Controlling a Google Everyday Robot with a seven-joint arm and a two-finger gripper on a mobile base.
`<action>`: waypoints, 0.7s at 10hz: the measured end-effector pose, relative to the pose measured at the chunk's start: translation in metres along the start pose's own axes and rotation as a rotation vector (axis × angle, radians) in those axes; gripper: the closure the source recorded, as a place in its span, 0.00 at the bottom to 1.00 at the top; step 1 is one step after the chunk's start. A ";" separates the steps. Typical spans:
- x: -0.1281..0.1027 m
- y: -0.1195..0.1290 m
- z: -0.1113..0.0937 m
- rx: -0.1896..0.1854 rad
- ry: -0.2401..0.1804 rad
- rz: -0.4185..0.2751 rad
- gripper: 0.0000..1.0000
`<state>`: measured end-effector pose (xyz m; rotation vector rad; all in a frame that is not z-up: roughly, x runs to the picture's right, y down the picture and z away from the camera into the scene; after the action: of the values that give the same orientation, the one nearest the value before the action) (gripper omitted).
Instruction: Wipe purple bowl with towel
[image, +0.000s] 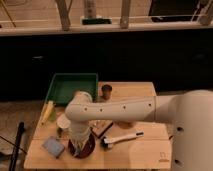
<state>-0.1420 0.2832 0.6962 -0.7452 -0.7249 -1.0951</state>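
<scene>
The purple bowl (86, 148) is a dark reddish-brown glossy dish near the front left of the wooden table (145, 152). My white arm reaches in from the right, bends above the table's left half and points straight down. My gripper (80, 145) is above the bowl, covering most of its middle. I cannot make out the towel as a separate thing; it may be hidden under the gripper.
A blue-grey pad (52, 146) lies left of the bowl. A white cup-like bowl (63, 121), a yellow item (47, 111) and a green tray (70, 86) sit behind it. A brown cup (106, 90) stands at the back. A white-handled brush (121, 139) lies to the right.
</scene>
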 end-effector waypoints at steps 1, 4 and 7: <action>-0.007 -0.013 0.006 0.012 -0.016 -0.043 1.00; -0.033 -0.010 0.016 0.019 -0.045 -0.090 1.00; -0.047 0.024 0.014 0.002 -0.059 -0.060 1.00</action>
<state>-0.1346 0.3249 0.6611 -0.7604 -0.8028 -1.1299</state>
